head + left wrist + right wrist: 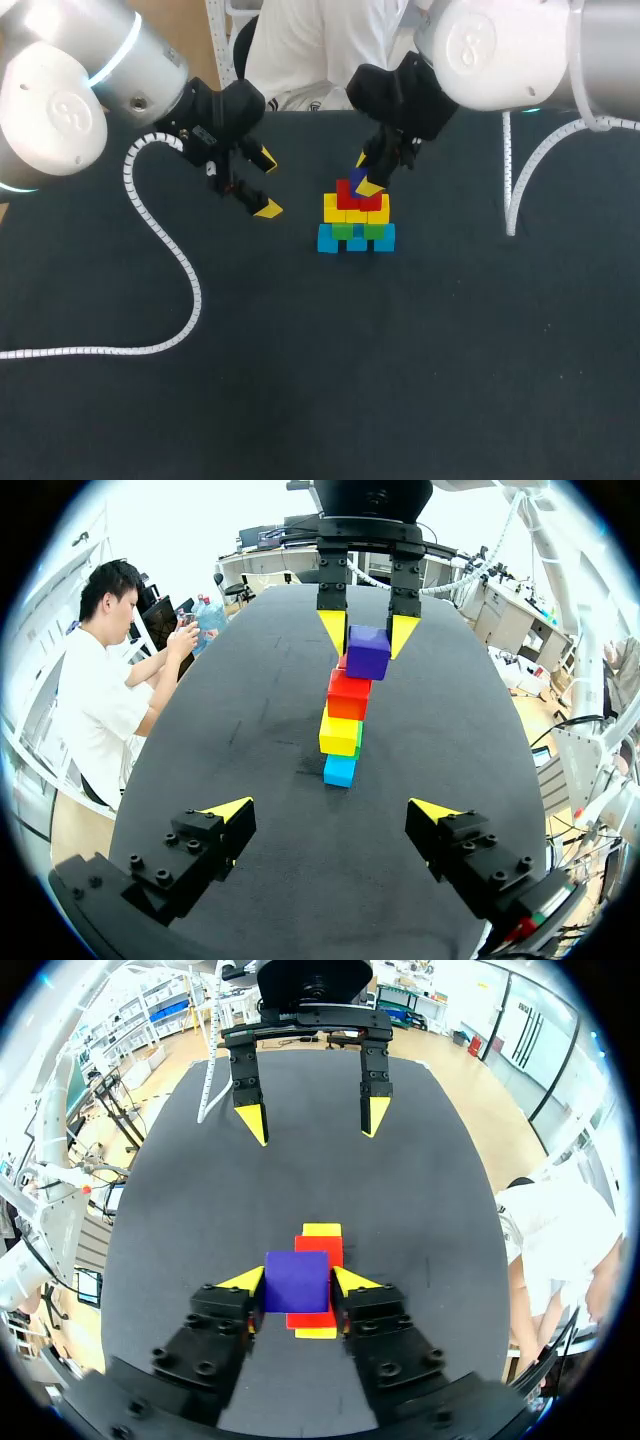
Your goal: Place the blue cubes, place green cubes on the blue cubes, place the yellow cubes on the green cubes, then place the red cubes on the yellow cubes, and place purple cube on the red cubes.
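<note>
Releasing purple cube (pixel 297 1280), right fingers (pixel 244 1281) hover over stack (pixel 341 734).

Purple cube (pixel 367 651), red cubes (pixel 349 695)

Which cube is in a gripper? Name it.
The purple cube atop the stack: the right gripper is opening around it. The others lie below, ungripped.
</note>
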`<state>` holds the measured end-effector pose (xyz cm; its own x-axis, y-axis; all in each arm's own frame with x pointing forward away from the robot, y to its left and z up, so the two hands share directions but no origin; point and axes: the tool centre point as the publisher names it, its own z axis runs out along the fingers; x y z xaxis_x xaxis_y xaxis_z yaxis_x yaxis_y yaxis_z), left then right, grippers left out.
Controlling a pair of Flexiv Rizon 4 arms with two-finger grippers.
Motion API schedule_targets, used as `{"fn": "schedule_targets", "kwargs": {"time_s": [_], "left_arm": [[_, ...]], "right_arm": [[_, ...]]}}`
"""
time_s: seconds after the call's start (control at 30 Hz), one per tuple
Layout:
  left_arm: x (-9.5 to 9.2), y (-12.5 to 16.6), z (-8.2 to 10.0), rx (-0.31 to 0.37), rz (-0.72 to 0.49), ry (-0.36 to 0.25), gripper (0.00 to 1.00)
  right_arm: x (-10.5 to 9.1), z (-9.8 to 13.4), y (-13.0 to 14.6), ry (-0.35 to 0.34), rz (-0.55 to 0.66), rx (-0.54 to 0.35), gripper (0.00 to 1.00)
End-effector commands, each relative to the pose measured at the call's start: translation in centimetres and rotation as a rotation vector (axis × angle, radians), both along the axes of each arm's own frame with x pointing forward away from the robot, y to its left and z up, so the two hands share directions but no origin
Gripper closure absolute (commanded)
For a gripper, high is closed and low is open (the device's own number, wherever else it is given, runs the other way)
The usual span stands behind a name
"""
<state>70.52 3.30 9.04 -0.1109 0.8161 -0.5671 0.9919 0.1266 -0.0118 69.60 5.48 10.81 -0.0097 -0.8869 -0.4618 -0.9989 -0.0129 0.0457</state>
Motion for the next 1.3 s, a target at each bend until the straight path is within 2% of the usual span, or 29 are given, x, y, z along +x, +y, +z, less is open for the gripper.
{"fn": "schedule_targets", "kwargs": {"time_s": [0.03,0.13,0.2,0.23,0.27,0.33,0.6,0.93,1.1,1.3], "left_arm": [[0.2,0.1,0.0,-0.001,-0.004,0.002,0.0],[0.2,0.1,0.0,-0.001,-0.004,0.002,0.0],[0.2,0.1,0.0,-0.001,-0.004,0.002,0.0],[0.2,0.1,0.0,-0.001,-0.004,0.002,0.0],[0.2,0.1,0.0,-0.001,-0.004,0.002,0.0],[0.2,0.1,0.0,-0.001,-0.004,0.002,0.0],[0.2,0.1,0.0,-0.001,-0.004,0.002,0.0],[0.2,0.1,0.0,-0.001,-0.004,0.002,0.0],[0.2,0.1,0.0,-0.001,-0.004,0.002,0.0],[0.2,0.1,0.0,-0.001,-0.004,0.002,0.0]], "right_arm": [[0.2,0.1,0.3,-0.001,0.002,-0.001,0.5],[0.2,0.2,0.3,-0.004,0.002,0.001,0.53],[0.3,0.2,0.3,-0.007,-0.001,0.002,0.48],[0.3,0.3,0.2,-0.008,-0.002,0.001,0.23],[0.3,0.3,0.2,-0.009,-0.003,0.002,0.1],[0.4,0.4,0.0,-0.015,-0.009,0.004,0.01],[0.2,1.8,-1.0,-0.071,-0.03,0.041,0.0],[-1.1,4.3,-2.7,-0.121,-0.046,0.091,0.0],[-1.8,4.9,-3.7,-0.113,-0.061,0.134,0.0],[-2.4,4.6,-4.8,-0.082,-0.097,0.146,0.0]]}}
